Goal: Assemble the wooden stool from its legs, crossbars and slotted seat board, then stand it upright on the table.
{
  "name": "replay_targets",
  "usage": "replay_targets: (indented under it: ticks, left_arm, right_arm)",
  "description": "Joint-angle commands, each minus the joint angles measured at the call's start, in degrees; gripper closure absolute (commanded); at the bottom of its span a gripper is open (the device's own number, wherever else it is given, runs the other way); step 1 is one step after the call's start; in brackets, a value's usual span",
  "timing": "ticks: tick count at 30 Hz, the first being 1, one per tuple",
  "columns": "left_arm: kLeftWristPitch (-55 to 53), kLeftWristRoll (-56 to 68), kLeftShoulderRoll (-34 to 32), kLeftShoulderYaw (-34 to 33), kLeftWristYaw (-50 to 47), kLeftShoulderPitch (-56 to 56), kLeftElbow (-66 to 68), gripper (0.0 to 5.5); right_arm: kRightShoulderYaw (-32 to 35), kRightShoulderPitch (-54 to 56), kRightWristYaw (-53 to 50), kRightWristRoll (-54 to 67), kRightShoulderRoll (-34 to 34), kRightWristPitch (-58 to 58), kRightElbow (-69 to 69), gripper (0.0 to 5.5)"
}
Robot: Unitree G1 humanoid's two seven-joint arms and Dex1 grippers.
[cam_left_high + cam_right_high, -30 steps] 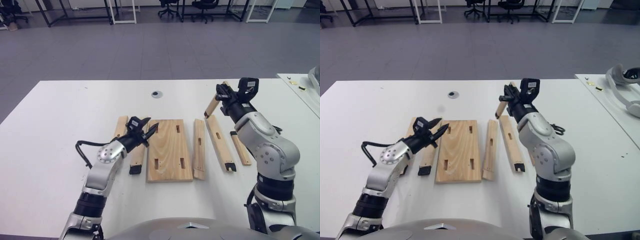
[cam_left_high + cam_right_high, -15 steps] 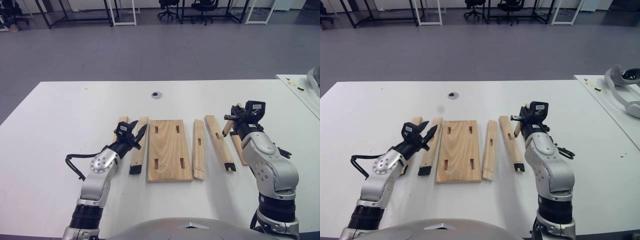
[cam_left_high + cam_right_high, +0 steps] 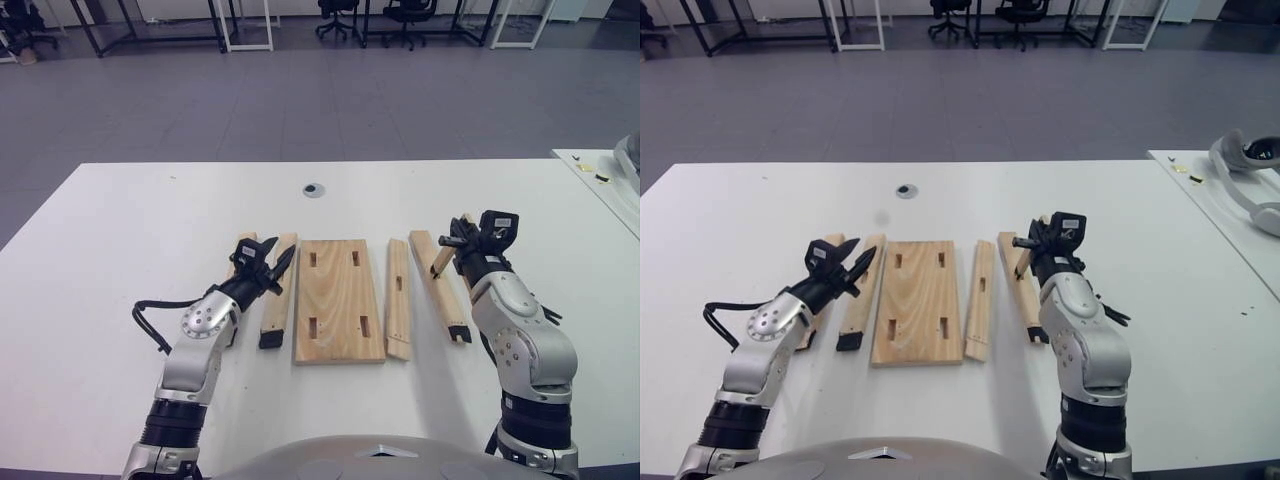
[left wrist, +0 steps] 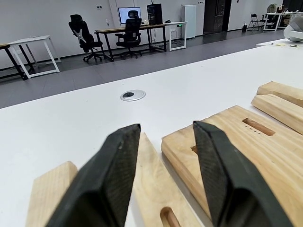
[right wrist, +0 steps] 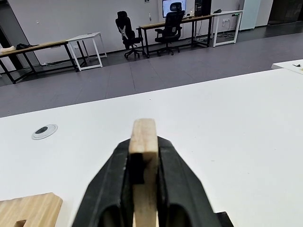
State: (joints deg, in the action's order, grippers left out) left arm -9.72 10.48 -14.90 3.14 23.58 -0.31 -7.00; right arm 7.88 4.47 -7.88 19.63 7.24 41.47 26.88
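Note:
The slotted seat board (image 3: 340, 300) lies flat mid-table. Two wooden pieces lie to its left: two long legs with black feet (image 3: 277, 300). My left gripper (image 3: 272, 262) hovers open just over the leg nearer the board, its fingers (image 4: 106, 189) either side of the slotted wood (image 4: 156, 203). Right of the board lie a crossbar (image 3: 398, 298) and another black-footed leg (image 3: 440, 290). My right gripper (image 3: 455, 240) is shut on a short wooden piece (image 5: 143, 142), held tilted just over that leg's far end.
A round cable port (image 3: 315, 188) sits in the table behind the board. A second table (image 3: 600, 170) stands at the far right with small items on it. Bare tabletop (image 3: 120, 260) spreads to the left and along the front edge.
My right gripper has come down and back from the far side of the table with its wooden piece. My left gripper has drawn back off the seat board's edge to over the leg.

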Motion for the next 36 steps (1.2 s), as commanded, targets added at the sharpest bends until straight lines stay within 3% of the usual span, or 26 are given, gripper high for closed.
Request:
replay_targets:
  ticks: [1, 10, 21, 25, 30, 36]
  left_arm:
    - [0.11, -0.57, -0.39, -0.16, 0.1, 0.0, -0.01, 3.46]
    - [0.54, -0.79, 0.61, 0.44, -0.79, 1.11, -0.75, 3.46]
    - [-0.3, -0.89, 1.03, 0.87, -1.05, 2.06, -2.12, 3.46]
    - [-0.28, -0.77, 1.14, 0.86, -1.48, 2.33, -2.41, 3.46]
    - [-0.29, -0.49, 1.1, 0.84, -1.67, 2.72, -2.86, 3.46]
    - [-0.13, -0.45, 1.12, 0.78, -1.74, 2.58, -2.86, 3.46]
  right_arm:
    - [0.31, -0.54, 0.71, -1.0, -0.22, -0.05, -0.91, 5.08]
    - [1.83, 1.45, 4.38, 0.51, 0.35, 1.92, -2.19, 5.08]
    - [-1.21, 2.73, 10.12, -3.76, 5.23, -2.22, -9.67, 5.08]
    - [-4.13, -0.91, 13.76, -5.97, 5.9, -8.37, -11.29, 5.08]
    - [-2.13, -9.78, 17.39, -5.64, 2.73, -24.46, -15.95, 5.08]
    - [-1.59, -11.63, 17.8, -5.84, 1.23, -29.66, -18.05, 5.08]
